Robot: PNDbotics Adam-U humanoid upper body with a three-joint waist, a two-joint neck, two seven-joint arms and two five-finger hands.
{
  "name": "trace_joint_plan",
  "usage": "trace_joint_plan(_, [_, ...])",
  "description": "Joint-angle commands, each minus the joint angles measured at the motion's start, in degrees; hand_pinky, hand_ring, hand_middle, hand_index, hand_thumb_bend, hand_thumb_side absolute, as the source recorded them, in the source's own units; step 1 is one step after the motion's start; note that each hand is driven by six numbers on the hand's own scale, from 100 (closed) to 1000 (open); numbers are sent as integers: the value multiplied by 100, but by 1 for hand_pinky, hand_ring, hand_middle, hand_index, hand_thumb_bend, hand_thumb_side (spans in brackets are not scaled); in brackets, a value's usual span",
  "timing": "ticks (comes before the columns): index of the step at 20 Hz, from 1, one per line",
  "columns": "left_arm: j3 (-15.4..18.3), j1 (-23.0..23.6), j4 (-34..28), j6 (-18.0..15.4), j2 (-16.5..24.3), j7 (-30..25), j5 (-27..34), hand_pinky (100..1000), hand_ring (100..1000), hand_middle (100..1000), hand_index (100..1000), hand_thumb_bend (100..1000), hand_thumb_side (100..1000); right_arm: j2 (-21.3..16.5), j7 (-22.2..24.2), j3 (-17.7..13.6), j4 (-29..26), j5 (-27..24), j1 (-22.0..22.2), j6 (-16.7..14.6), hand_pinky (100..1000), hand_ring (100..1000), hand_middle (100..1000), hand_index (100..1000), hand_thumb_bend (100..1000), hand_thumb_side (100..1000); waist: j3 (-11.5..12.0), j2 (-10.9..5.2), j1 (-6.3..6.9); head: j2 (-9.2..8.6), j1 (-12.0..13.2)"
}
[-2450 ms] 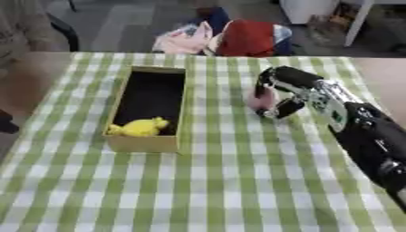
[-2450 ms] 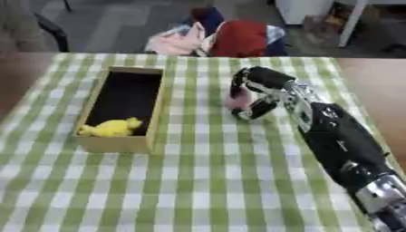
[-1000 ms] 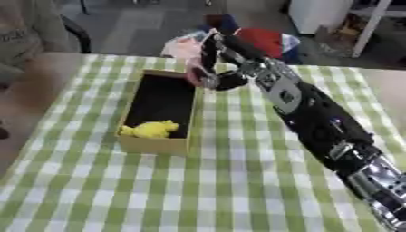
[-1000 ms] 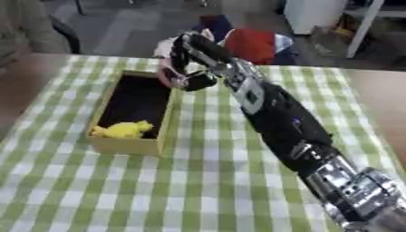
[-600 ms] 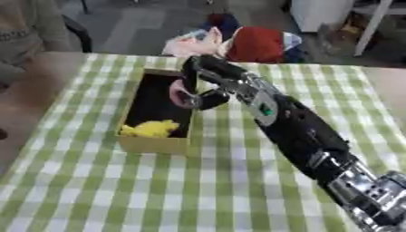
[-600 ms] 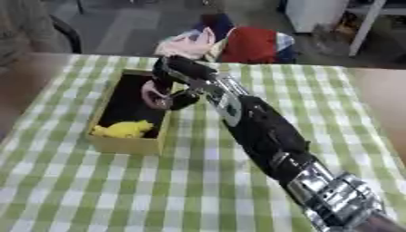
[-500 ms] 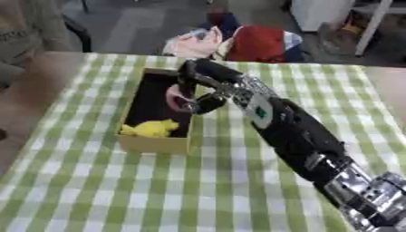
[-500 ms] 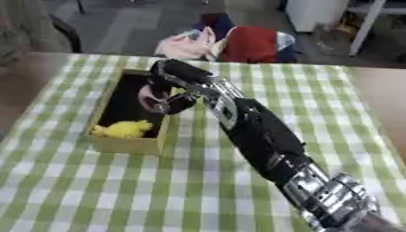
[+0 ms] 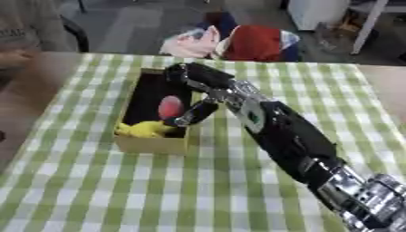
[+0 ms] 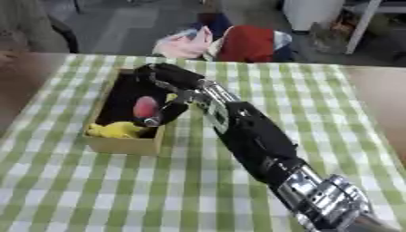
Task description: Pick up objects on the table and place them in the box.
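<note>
So compared to a couple seconds back, the right robot hand (image 9: 194,86) has swung all the way from the right side of the counter (image 9: 238,190) over to the box (image 9: 151,142), and the pink thing it was carrying is no longer in its grip. A moment ago the fingers were still curled around it above the box; now they're spread apart, with one finger (image 9: 193,115) reaching left across the box's right wall and nothing held. The pink object (image 9: 170,106) sits inside the box, roughly in the middle, just left of those fingers. Can't tell if it's touching them. It's egg-shaped, pinkish red, smooth looking, a bit lighter on top. Right below it, at the near end of the box, is the yellow toy (image 9: 144,129), lumpy and bright, looks like it's just touching or nearly touching the pink one. The box is a tan open-top thing with a dark inside, sitting on the green and white checked cloth.
</note>
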Motion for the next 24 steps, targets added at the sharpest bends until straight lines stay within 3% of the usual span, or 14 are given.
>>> trace_joint_plan(1, [29,-71,-93,16,88,30,38,662,623,608,796,158,556,-126,66,7,-288,-116,-116,-29,666,828,750,855,535,433,-29,-82,37,-21,23])
trace_joint_plan(5, [62,-36,-77,23,113,56,10,661,623,608,796,156,554,-323,310,16,-620,-831,-115,180,668,846,749,852,462,351,-148,-107,29,-12,90])
trace_joint_plan(7, [88,-5,-67,24,132,78,-11,661,624,608,796,156,555,-505,526,48,-944,-1444,-83,386,677,868,750,854,366,290,-234,-127,26,-1,146])
trace_joint_plan(11, [199,86,-27,37,171,191,-82,660,624,608,795,155,554,-1028,1056,88,-1981,-3145,157,956,694,896,757,851,299,260,-469,-171,29,29,315])
trace_joint_plan(16, [395,240,60,81,192,450,-214,660,633,610,791,152,559,-1730,1378,-125,-3548,-4998,844,1745,707,919,756,845,242,225,-874,-221,75,72,564])
trace_joint_plan(20, [540,385,151,123,197,664,-356,662,645,611,788,141,559,-2090,1281,-453,-4536,-5729,1600,2165,703,921,746,834,170,195,-1215,-258,129,114,766])
trace_joint_plan(24, [664,472,255,154,175,850,-469,663,650,612,785,107,552,-2139,1169,-787,-5190,-6032,2390,2404,701,926,733,829,100,189,-1494,-259,202,171,956])
